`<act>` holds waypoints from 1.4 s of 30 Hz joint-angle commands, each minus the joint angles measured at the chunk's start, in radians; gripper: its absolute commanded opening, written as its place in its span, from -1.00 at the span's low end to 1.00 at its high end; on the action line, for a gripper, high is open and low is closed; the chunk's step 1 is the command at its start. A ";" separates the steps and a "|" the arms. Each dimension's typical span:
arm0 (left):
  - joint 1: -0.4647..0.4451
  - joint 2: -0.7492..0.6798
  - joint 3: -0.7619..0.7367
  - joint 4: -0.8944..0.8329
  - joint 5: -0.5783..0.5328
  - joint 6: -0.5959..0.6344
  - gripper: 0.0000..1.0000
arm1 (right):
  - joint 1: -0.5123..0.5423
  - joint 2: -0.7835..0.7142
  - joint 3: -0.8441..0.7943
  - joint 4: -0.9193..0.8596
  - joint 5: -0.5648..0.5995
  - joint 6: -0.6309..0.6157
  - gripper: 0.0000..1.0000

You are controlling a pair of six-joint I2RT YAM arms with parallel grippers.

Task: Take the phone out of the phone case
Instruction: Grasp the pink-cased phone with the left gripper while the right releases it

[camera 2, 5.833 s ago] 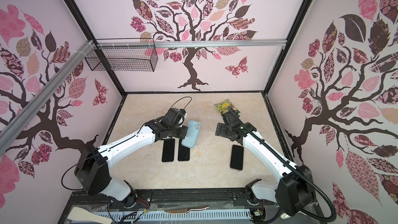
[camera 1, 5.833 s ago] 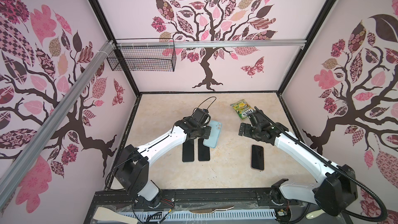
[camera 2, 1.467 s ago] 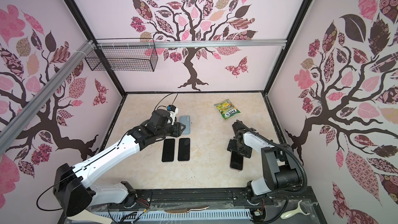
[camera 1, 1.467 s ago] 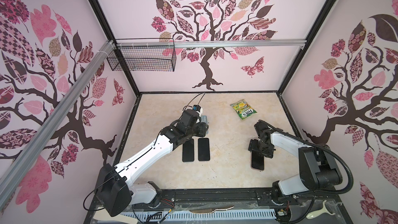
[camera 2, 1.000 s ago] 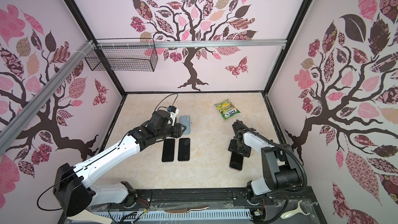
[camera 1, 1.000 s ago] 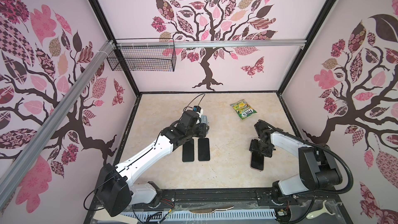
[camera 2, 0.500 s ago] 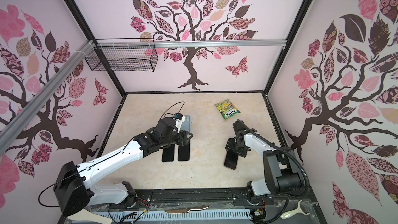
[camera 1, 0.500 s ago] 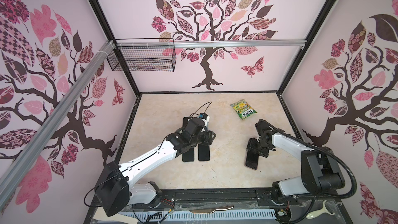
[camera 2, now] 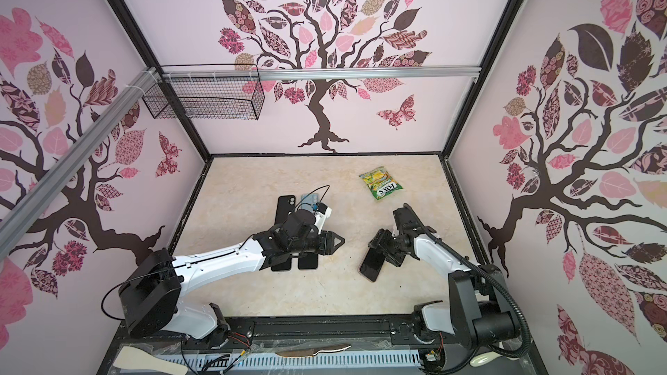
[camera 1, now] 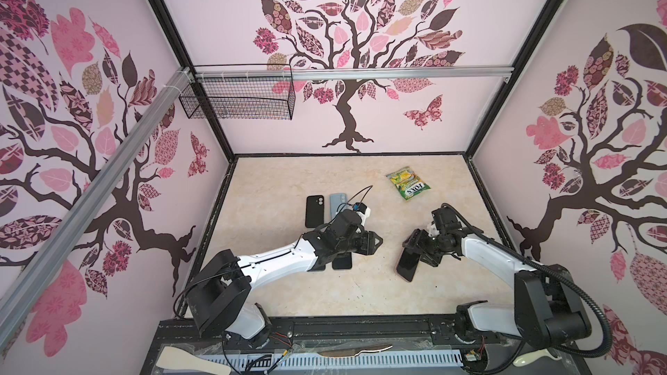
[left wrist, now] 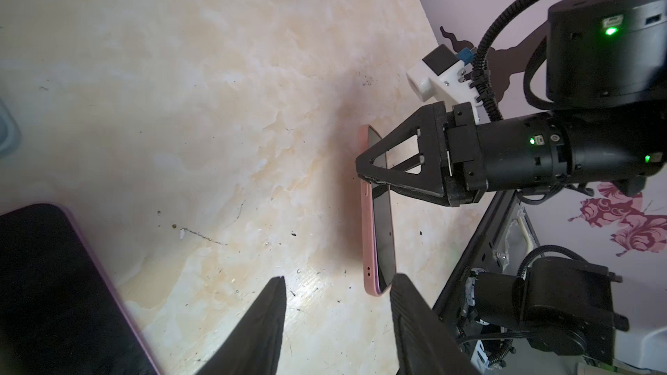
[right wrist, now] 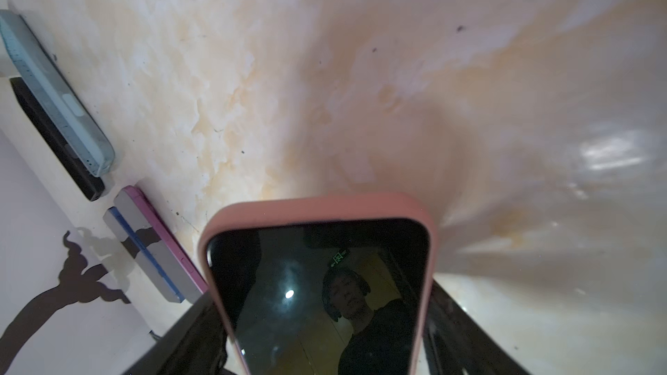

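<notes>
left end effector: fingers partly apart, empty, over bare tabletop | phone: right of centre, inside pink phone case, tilted, screen up | right end effector: clamped across the cased phone's width

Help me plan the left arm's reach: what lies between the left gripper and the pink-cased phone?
Only bare tabletop separates the left gripper from the pink-cased phone in the right gripper; both top views show this.
</notes>
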 commanded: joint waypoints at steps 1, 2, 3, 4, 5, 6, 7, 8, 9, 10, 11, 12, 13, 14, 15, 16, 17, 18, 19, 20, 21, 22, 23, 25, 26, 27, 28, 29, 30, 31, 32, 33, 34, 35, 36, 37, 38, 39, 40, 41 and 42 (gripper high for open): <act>-0.008 0.028 -0.032 0.097 0.062 -0.026 0.02 | 0.001 -0.068 -0.016 0.100 -0.105 0.108 -0.36; -0.012 0.036 -0.030 0.105 0.072 -0.023 0.02 | 0.001 -0.078 -0.025 0.119 -0.121 0.129 -0.37; -0.017 0.041 -0.030 0.115 0.080 -0.020 0.03 | 0.001 -0.088 -0.035 0.138 -0.132 0.150 -0.37; -0.021 0.050 -0.030 0.122 0.087 -0.018 0.04 | 0.001 -0.099 -0.044 0.156 -0.141 0.171 -0.38; -0.025 0.058 -0.030 0.129 0.096 -0.019 0.05 | 0.001 -0.112 -0.052 0.172 -0.146 0.189 -0.37; -0.027 0.065 -0.030 0.137 0.105 -0.022 0.06 | 0.002 -0.121 -0.056 0.180 -0.146 0.205 -0.38; -0.031 0.071 -0.032 0.151 0.115 -0.027 0.07 | 0.002 -0.133 -0.058 0.185 -0.146 0.217 -0.38; -0.037 0.076 -0.032 0.159 0.120 -0.029 0.08 | 0.001 -0.143 -0.058 0.188 -0.144 0.226 -0.38; -0.044 0.082 -0.032 0.162 0.125 -0.029 0.08 | 0.001 -0.149 -0.058 0.187 -0.144 0.232 -0.38; -0.052 0.088 -0.030 0.162 0.129 -0.028 0.09 | 0.002 -0.156 -0.054 0.187 -0.142 0.239 -0.38; -0.060 0.093 -0.029 0.166 0.132 -0.027 0.09 | 0.001 -0.162 -0.052 0.185 -0.143 0.245 -0.38; -0.067 0.097 -0.028 0.167 0.136 -0.026 0.09 | 0.001 -0.165 -0.052 0.188 -0.148 0.251 -0.39; -0.073 0.103 -0.030 0.167 0.136 -0.026 0.09 | 0.001 -0.167 -0.052 0.196 -0.158 0.260 -0.39; -0.078 0.110 -0.030 0.196 0.140 -0.026 0.07 | 0.002 -0.166 -0.054 0.203 -0.167 0.270 -0.39; -0.081 0.117 -0.028 0.205 0.145 -0.027 0.03 | 0.001 -0.167 -0.055 0.207 -0.171 0.280 -0.39; -0.083 0.124 -0.026 0.210 0.150 -0.030 -0.03 | 0.001 -0.167 -0.055 0.210 -0.178 0.292 -0.39; -0.085 0.128 -0.023 0.215 0.153 -0.033 -0.09 | 0.002 -0.167 -0.058 0.216 -0.186 0.304 -0.40; -0.087 0.130 -0.020 0.216 0.152 -0.033 -0.14 | 0.001 -0.170 -0.062 0.223 -0.191 0.314 -0.41; -0.089 0.132 -0.016 0.213 0.151 -0.030 -0.18 | 0.001 -0.176 -0.068 0.233 -0.196 0.327 -0.41; -0.091 0.132 -0.013 0.210 0.150 -0.029 -0.22 | 0.001 -0.183 -0.073 0.240 -0.197 0.339 -0.41; -0.091 0.131 -0.013 0.211 0.146 -0.029 -0.26 | 0.002 -0.191 -0.077 0.244 -0.195 0.350 -0.41; -0.092 0.128 -0.014 0.211 0.140 -0.027 -0.30 | 0.001 -0.197 -0.078 0.242 -0.193 0.352 -0.41; -0.092 0.124 -0.015 0.211 0.133 -0.024 -0.32 | 0.001 -0.201 -0.078 0.242 -0.191 0.354 -0.42; -0.092 0.124 -0.015 0.203 0.122 -0.018 -0.38 | 0.001 -0.207 -0.077 0.242 -0.191 0.361 -0.42; -0.092 0.124 -0.014 0.199 0.118 -0.018 -0.40 | 0.001 -0.209 -0.080 0.244 -0.193 0.364 -0.42; -0.092 0.122 -0.016 0.199 0.115 -0.020 -0.43 | 0.001 -0.211 -0.081 0.244 -0.198 0.370 -0.42; -0.092 0.121 -0.017 0.198 0.111 -0.023 -0.46 | 0.001 -0.213 -0.082 0.246 -0.201 0.375 -0.42; -0.092 0.121 -0.019 0.195 0.105 -0.024 -0.49 | 0.001 -0.219 -0.084 0.250 -0.202 0.379 -0.42; -0.092 0.120 -0.019 0.190 0.099 -0.024 -0.52 | 0.001 -0.222 -0.086 0.251 -0.202 0.382 -0.42; -0.092 0.117 -0.019 0.183 0.090 -0.023 -0.58 | 0.001 -0.226 -0.088 0.254 -0.201 0.383 -0.42; -0.092 0.115 -0.018 0.183 0.082 -0.022 -0.63 | 0.001 -0.229 -0.088 0.257 -0.203 0.383 -0.42; -0.092 0.114 -0.017 0.182 0.079 -0.018 -0.67 | 0.001 -0.229 -0.088 0.259 -0.203 0.382 -0.41; -0.092 0.115 -0.015 0.182 0.074 -0.016 -0.72 | 0.001 -0.229 -0.086 0.259 -0.202 0.380 -0.40; -0.092 0.115 -0.012 0.167 0.069 -0.013 -0.78 | 0.001 -0.229 -0.086 0.257 -0.201 0.377 -0.40; -0.092 0.115 -0.008 0.148 0.067 -0.011 -0.83 | 0.001 -0.229 -0.086 0.255 -0.199 0.376 -0.38; -0.093 0.114 -0.003 0.144 0.066 -0.008 -0.89 | 0.002 -0.230 -0.088 0.254 -0.197 0.376 -0.35; -0.092 0.111 0.001 0.142 0.067 -0.007 -0.96 | 0.002 -0.234 -0.088 0.253 -0.197 0.374 -0.32; -0.092 0.109 0.004 0.141 0.067 -0.006 -1.00 | 0.002 -0.240 -0.088 0.251 -0.192 0.373 -0.29; -0.092 0.104 0.010 0.133 0.064 -0.003 -1.00 | 0.002 -0.247 -0.088 0.246 -0.186 0.371 -0.24; -0.092 0.099 0.016 0.120 0.060 0.003 -1.00 | 0.002 -0.258 -0.085 0.246 -0.180 0.370 -0.16; -0.092 0.093 0.022 0.107 0.055 0.008 -1.00 | 0.002 -0.268 -0.082 0.245 -0.177 0.365 -0.04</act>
